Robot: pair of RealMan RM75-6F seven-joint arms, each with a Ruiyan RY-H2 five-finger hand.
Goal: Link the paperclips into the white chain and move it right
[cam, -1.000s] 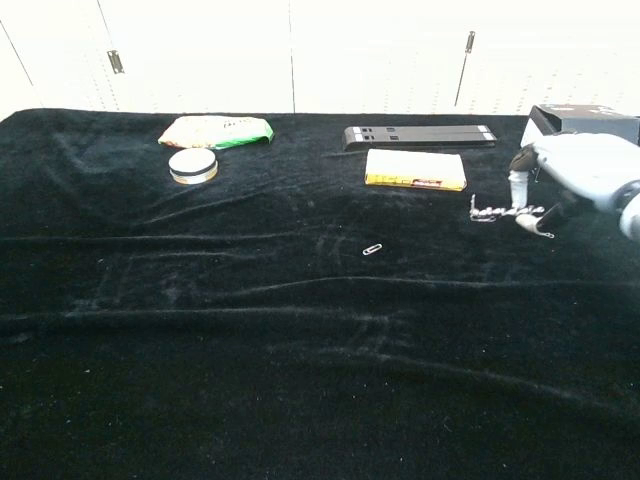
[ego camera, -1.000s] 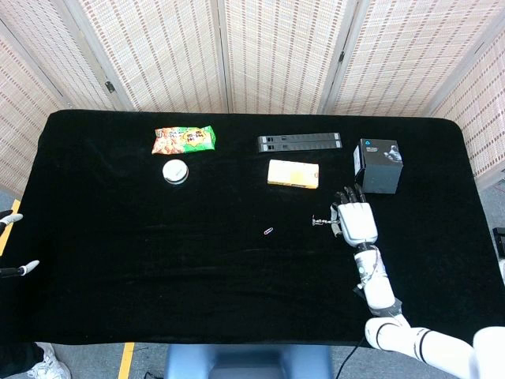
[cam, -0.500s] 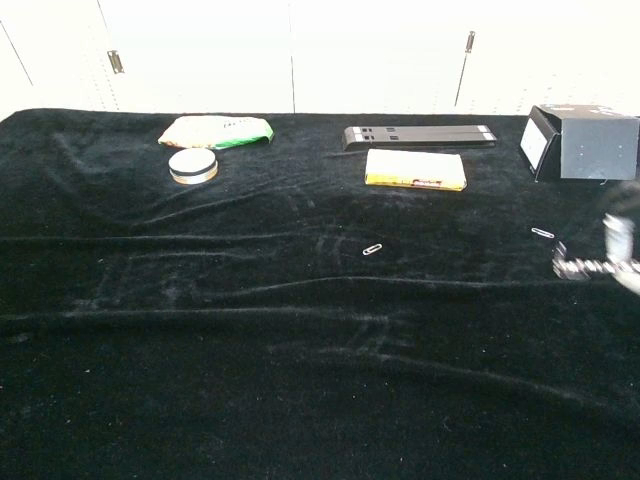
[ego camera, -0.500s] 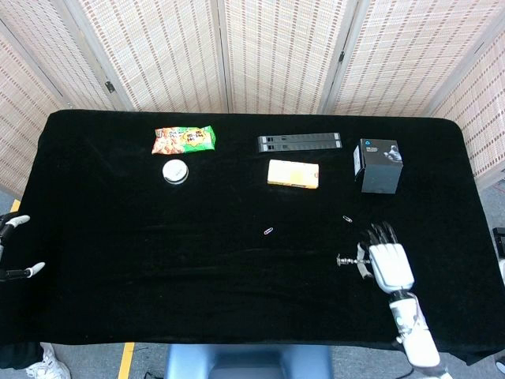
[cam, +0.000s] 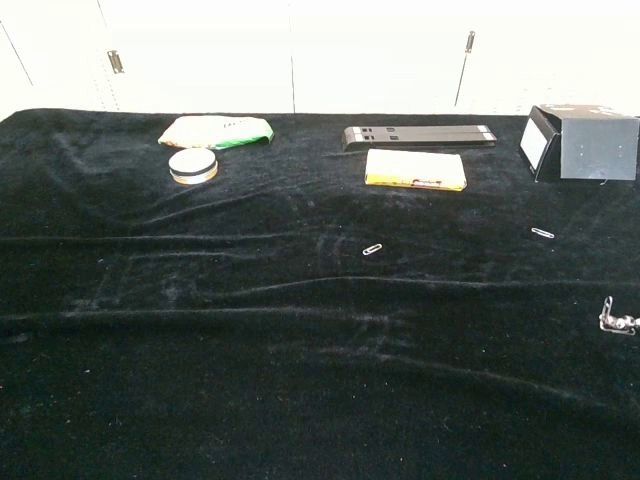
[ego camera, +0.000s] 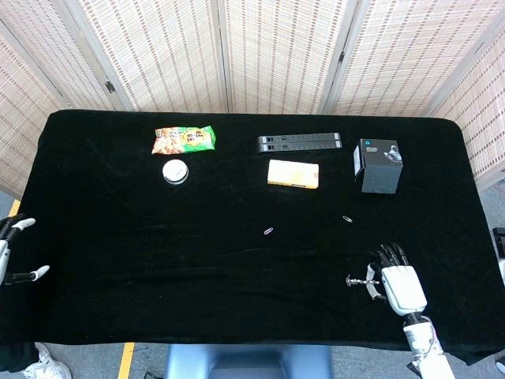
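Table (ego camera: 118, 260), covered in black cloth; contents listed left to right.

Left hand (ego camera: 12, 253): at the far left edge, off the table; fingers apart, holding nothing.

Snack packet (ego camera: 184, 140): orange and green, flat near the back edge. Printing too small to read.

Round tin (ego camera: 175, 171): white lid, just in front of the snack packet.

Paperclip (ego camera: 269, 231): single, loose, near the table's middle.

Black bar (ego camera: 299, 142): long, flat, near the back edge. Small markings on it, unreadable.

Yellow box (ego camera: 293, 174): flat, just in front of the black bar. Label not legible.

Second paperclip (ego camera: 347, 219): loose, right of the first and well apart from it.

Chain (ego camera: 360, 280): short, pale, metallic, at the front right of the table; its right end meets the fingers (ego camera: 377, 289) of the right hand.

Black box (ego camera: 378, 164): upright, back right; pale picture on top, no readable text.

Right hand (ego camera: 398, 283): front right, back of hand upward, fingers curled in at the chain's end, seemingly holding it. In the chest view only the chain shows, at the right border.
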